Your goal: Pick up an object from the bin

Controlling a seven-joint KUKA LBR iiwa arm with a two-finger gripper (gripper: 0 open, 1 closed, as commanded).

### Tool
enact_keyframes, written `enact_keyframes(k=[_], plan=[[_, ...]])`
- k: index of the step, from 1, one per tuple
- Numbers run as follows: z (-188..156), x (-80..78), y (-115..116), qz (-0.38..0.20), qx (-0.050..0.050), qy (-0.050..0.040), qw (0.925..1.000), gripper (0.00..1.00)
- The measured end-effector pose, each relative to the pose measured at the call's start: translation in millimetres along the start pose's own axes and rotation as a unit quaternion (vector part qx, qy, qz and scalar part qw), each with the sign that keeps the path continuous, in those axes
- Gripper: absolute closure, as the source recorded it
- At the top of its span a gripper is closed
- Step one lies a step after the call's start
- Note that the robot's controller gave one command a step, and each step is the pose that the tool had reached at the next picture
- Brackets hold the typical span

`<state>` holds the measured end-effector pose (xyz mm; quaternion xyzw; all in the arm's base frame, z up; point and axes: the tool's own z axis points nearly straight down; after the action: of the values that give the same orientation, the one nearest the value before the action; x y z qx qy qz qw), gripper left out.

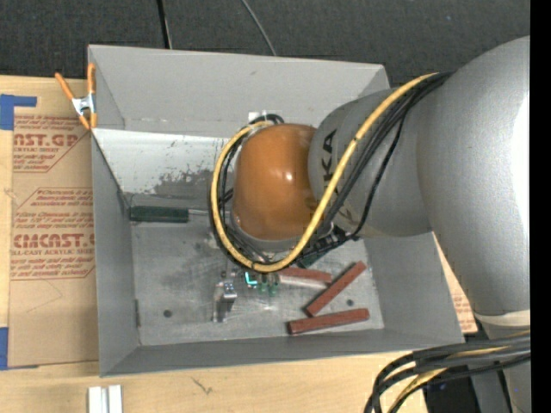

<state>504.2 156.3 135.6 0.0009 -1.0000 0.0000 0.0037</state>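
Looking down, I see my gripper (226, 299) low over bare bin (164, 317) floor. The orange cover (271, 188) above hides much of it, so I cannot tell whether the claw is apart or together. Three reddish-brown sticks (328, 321) lie just right of the gripper, the nearest things. A dark green bar (159, 215) lies up-left of it, well apart.

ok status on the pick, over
Claw low near the bin floor, front middle. Nearest things: reddish-brown sticks just to its view-right. Dark green bar far left, out of the way.
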Motion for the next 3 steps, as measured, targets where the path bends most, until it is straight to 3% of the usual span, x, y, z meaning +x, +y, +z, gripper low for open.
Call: enact_keyframes(k=[1,2,3], plan=[[-3.6,-2.1,-0.6,0.001,-0.001,-0.0035,1.0,0.0],[21.1,-24.8,-41.9,-0.012,0.0,-0.0044,0.9999,0.0],[55.3,-11.8,-97.7,-0.094,0.0,-0.0032,0.9956,1.0]])
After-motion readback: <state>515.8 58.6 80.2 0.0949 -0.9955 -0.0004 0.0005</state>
